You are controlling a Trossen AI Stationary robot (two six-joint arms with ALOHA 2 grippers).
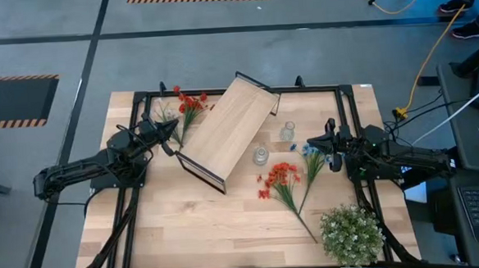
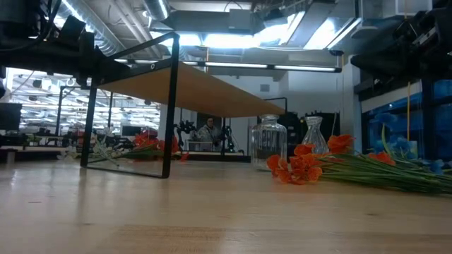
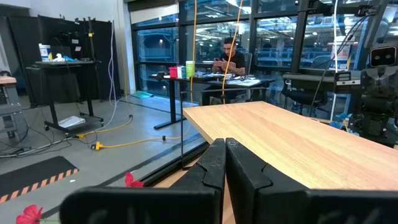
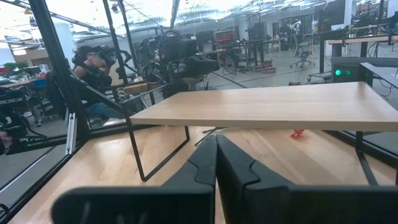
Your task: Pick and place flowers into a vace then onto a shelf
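Flanking the shelf, left claw and right claw hover pinched tight, empty.

flowers: loose on table | shelf: upright, angled, bare

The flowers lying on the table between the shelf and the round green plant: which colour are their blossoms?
Red-orange blossoms on thin green stems; the high view shows them best.
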